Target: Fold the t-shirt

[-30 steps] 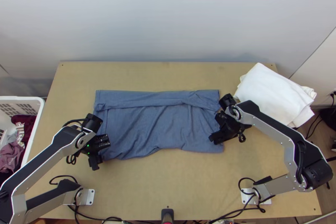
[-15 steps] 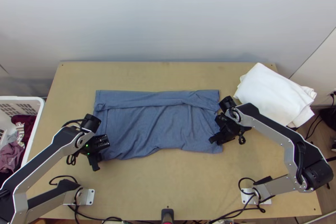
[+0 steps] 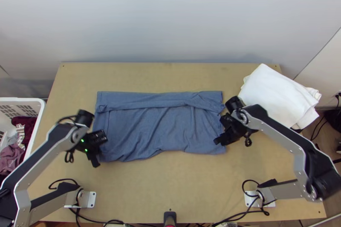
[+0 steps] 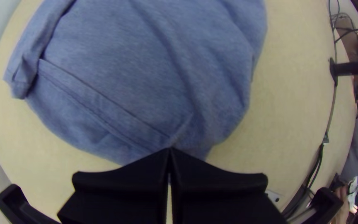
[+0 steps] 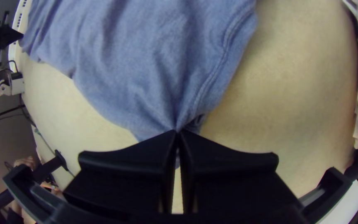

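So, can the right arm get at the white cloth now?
Probably not: its end effector looks shut on a corner of the blue shirt, though the white cloth lies close by.

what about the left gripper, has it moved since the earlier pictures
Yes, slightly: in the top view the left gripper has shifted toward the white basket and away from its arm's base plate.

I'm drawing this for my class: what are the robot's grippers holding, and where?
The blue t-shirt: the left gripper pinches it at its near left corner, the right gripper at its near right corner.
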Controlling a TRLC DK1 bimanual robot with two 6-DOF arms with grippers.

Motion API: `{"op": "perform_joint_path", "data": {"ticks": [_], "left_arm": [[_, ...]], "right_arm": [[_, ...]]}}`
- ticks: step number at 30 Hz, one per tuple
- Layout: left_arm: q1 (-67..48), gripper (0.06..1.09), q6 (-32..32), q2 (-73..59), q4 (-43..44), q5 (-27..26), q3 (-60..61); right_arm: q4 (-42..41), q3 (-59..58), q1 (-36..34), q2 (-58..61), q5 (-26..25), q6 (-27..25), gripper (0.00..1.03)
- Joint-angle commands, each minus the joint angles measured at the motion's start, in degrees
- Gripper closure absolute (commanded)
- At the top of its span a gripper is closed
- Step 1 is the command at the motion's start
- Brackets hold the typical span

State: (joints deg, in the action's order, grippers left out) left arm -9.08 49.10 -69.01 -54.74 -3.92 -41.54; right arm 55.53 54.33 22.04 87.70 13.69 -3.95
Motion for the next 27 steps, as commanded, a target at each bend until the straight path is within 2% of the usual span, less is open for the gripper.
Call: {"op": "perform_joint_path", "data": {"ticks": [1, 12, 27], "left_arm": [[8.9, 1.05, 0.9, -0.3, -6.3, -5.8, -8.8], [19.9, 1.05, 3.4, -3.7, -10.6, -11.3, -19.4], [22.1, 1.04, -0.3, -26.0, -9.8, -14.6, -45.2]], "right_arm": [[3.8, 2.5, -3.3, -7.0, 4.7, -0.8, 1.00], [7.0, 4.4, -8.2, -9.8, 8.4, -2.1, 1.00], [6.6, 23.8, -14.9, 5.4, 8.5, -0.5, 1.00]]}}
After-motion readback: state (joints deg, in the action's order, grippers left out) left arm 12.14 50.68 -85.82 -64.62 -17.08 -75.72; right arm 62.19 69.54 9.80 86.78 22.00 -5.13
